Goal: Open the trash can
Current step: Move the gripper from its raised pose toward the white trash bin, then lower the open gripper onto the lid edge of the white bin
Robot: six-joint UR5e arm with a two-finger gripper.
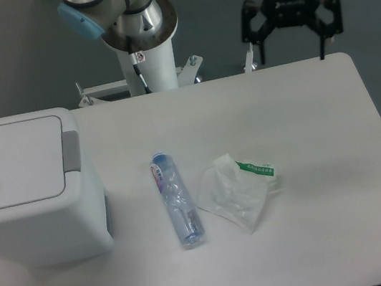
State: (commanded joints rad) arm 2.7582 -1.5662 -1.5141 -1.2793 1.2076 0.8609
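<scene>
Trash can [28, 190] lid shut, contents hidden

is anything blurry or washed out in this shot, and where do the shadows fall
Fixed camera view: lighting is soft and even. The white trash can lid nearly washes out against the pale table. A soft shadow sits at the can's right side. The bottle and plastic wrapper look slightly soft. The gripper is open, dark and reasonably sharp.

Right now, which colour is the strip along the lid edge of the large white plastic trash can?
Grey; the strip shows clearly in the fixed camera view.
</scene>
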